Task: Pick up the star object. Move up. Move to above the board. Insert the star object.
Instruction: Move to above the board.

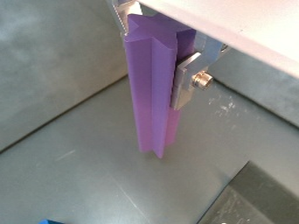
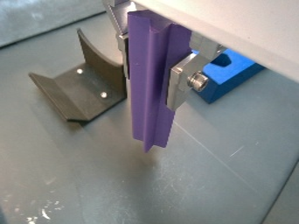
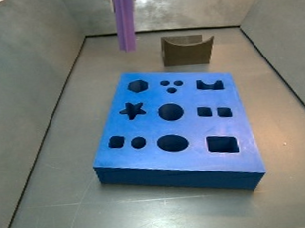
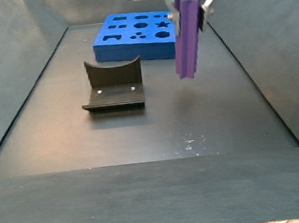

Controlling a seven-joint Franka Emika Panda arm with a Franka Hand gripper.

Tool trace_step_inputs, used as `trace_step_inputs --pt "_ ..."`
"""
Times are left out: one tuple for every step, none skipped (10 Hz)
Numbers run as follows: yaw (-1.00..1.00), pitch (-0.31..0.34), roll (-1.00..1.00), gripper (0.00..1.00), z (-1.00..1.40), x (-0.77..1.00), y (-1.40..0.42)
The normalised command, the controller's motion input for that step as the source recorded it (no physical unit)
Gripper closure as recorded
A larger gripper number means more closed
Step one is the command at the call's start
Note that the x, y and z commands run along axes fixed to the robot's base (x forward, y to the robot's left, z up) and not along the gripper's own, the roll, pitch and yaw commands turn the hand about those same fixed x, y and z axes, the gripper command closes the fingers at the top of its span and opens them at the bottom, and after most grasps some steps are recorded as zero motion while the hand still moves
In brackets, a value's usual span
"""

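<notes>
My gripper [image 1: 152, 54] is shut on the star object [image 1: 152, 96], a tall light-purple ridged prism. It hangs upright between the silver fingers [image 1: 187, 80], gripped near its top. Both wrist views show it, and its lower end [image 2: 149, 140] appears just above the grey floor. In a side view the star object [image 3: 125, 19] hangs behind the board [image 3: 173, 174], towards its left side. The board is a bright-blue slab with a star hole [image 3: 132, 111] among several other holes. In the other side view the gripper [image 4: 192, 0] holds the star object [image 4: 189, 44] in front of the board [image 4: 139, 48].
The dark fixture [image 3: 186, 50] stands on the floor beside the star object, also seen in a side view [image 4: 114, 85] and a wrist view [image 2: 76, 87]. A corner of the board [image 2: 233, 74] shows behind the fingers. Grey walls [image 3: 59, 74] enclose the floor.
</notes>
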Motion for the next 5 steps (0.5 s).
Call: trace_step_inputs --pt "-0.04 -0.198 0.28 1.00 1.00 -0.06 0.12" --pt "-0.04 -0.171 0.25 1.00 1.00 -0.07 0.12" --pt "-0.04 -0.143 0.23 1.00 1.00 -0.08 0.11" --pt "-0.04 -0.087 0.16 1.00 1.00 -0.08 0.10" --pt "-0.04 -0.035 0.11 1.00 1.00 -0.07 0.09"
